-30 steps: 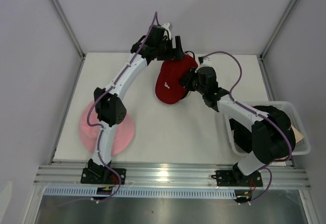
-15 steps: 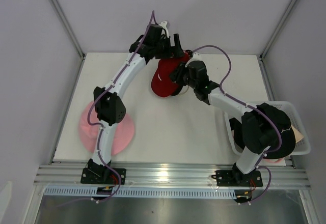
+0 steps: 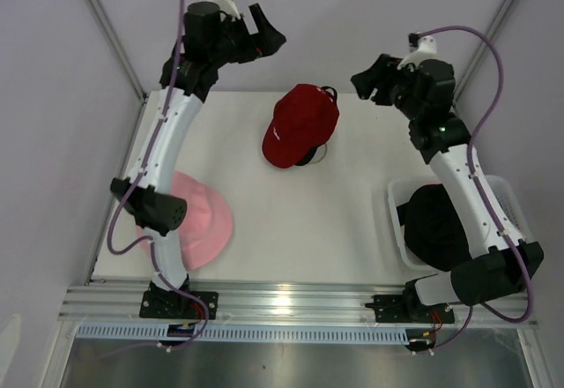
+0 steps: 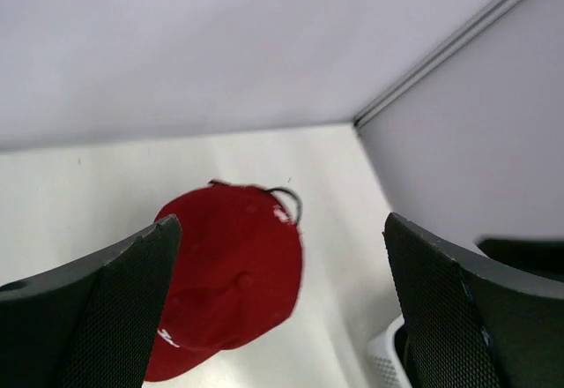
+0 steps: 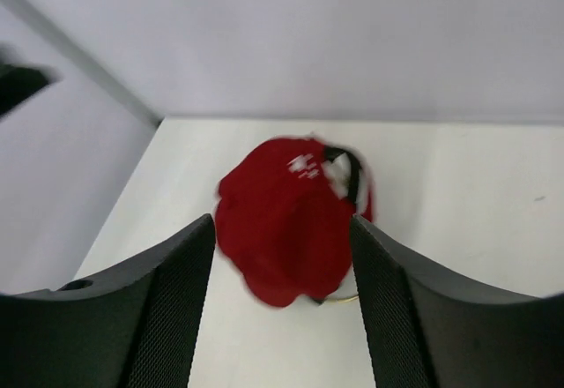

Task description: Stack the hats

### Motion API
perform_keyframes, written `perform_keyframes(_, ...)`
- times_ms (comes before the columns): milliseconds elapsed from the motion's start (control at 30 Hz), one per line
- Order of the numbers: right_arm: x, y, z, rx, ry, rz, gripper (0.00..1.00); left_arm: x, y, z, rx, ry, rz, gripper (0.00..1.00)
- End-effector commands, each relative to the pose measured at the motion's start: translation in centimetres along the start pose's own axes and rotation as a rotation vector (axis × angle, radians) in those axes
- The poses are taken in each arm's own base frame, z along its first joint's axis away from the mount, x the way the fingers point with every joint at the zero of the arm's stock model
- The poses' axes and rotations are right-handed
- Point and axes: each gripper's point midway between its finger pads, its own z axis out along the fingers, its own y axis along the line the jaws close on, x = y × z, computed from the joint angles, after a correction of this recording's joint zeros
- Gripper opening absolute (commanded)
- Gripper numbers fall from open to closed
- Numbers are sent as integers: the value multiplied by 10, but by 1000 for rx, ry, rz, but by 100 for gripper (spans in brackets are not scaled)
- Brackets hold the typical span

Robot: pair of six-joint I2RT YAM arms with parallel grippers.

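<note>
The red cap (image 3: 300,125) lies on the surface (image 3: 352,220), mid-back. A pink hat (image 3: 207,225) lies front left, and a black hat (image 3: 436,225) sits in the basket (image 3: 397,238). My left end effector (image 3: 267,31) and right end effector (image 3: 368,78) hang above, both spread wide and empty.

Robot lab test cell. 2 arms, left arm (image 3: 167,132) and right arm (image 3: 471,194), are bolted to an aluminium rail (image 3: 291,302) at the near edge of a plain white table (image 3: 308,229). Blank pale panels (image 3: 352,18) wall in 3 sides, joined by metal posts (image 3: 107,33). Purple cables (image 3: 458,28) run exposed along the arms, and a slotted cable duct (image 3: 291,331) sits below the rail. Staged props on the table: red cap (image 3: 300,123), pink hat (image 3: 207,220), mesh basket (image 3: 395,234) holding a black hat (image 3: 436,225). Flat, even lighting.
</note>
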Motion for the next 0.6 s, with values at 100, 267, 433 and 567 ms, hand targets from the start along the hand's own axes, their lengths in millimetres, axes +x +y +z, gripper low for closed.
perform_keyframes(100, 10, -62, 43, 65, 127, -29, 69, -41, -36, -63, 45, -114, 16, 100)
perform_keyframes(267, 34, -84, 94, 33, 200, -21, 69, -5, -18, -61, 6, -6, 25, 100)
perform_keyframes(433, 65, -91, 114, -11, 274, 9, 68, 34, 4, -63, -45, 86, 26, 100)
perform_keyframes(567, 81, -90, 118, -49, 307, 47, 68, 52, 10, -63, -61, 127, 30, 99)
